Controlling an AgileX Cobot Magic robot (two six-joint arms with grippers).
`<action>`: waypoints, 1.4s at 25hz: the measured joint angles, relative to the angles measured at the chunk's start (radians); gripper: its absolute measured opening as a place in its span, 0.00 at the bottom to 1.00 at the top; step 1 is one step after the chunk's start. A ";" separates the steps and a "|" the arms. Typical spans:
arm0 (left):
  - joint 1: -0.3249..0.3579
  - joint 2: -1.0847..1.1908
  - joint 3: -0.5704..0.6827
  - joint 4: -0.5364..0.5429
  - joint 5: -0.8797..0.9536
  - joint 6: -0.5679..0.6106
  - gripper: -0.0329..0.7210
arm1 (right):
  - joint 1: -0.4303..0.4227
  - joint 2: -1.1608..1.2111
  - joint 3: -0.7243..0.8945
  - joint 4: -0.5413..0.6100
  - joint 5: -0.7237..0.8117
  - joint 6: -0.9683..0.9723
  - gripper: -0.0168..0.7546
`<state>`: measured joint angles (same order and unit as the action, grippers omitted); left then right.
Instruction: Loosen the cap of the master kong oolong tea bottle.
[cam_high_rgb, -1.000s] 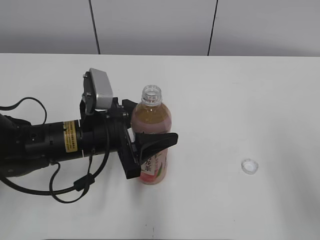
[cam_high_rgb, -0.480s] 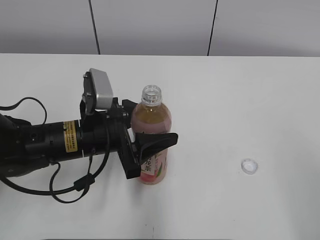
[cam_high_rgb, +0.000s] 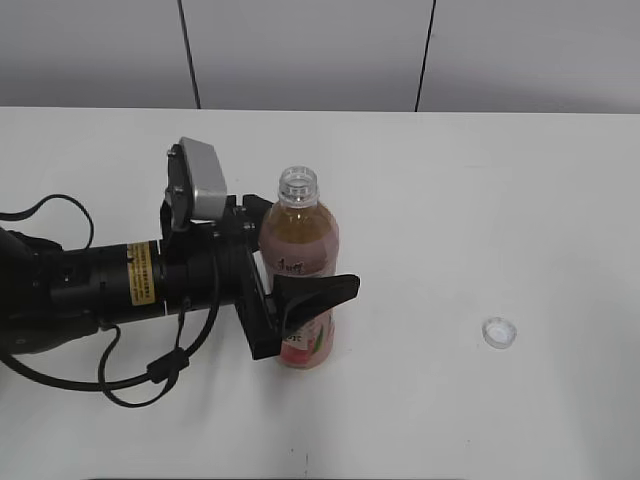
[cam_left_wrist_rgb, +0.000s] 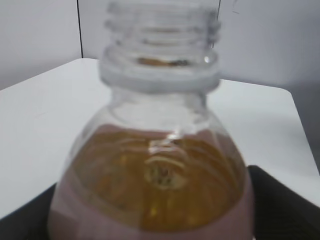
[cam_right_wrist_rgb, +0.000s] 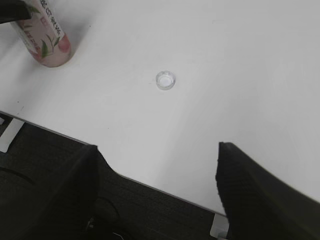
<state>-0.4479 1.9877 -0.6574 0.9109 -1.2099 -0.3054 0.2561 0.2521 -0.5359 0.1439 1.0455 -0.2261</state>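
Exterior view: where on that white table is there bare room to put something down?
Bare: between the pink-labelled clear plastic tea bottle and the small white round cap, and the far right half of the white table. Crowded: left of the bottle, where the left gripper stands open around it.

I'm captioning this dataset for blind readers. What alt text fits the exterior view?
A black left gripper stands open around an uncapped, upright tea bottle on a white table. The small white cap lies apart on the table, far to the bottle's right.

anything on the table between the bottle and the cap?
No. Bare white table separates the bottle from the cap; exterior and right wrist views both show it.
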 joint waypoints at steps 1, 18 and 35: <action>0.000 0.000 0.000 0.002 0.000 0.000 0.80 | 0.000 0.000 0.000 0.000 0.000 0.000 0.74; 0.006 0.000 0.009 0.012 0.000 -0.012 0.83 | 0.000 0.000 0.000 0.000 0.001 0.000 0.74; 0.048 -0.061 0.025 0.054 0.000 -0.069 0.83 | 0.000 0.000 0.021 0.000 0.051 -0.003 0.73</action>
<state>-0.3996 1.9264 -0.6324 0.9653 -1.2096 -0.3747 0.2561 0.2521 -0.5149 0.1439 1.0969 -0.2294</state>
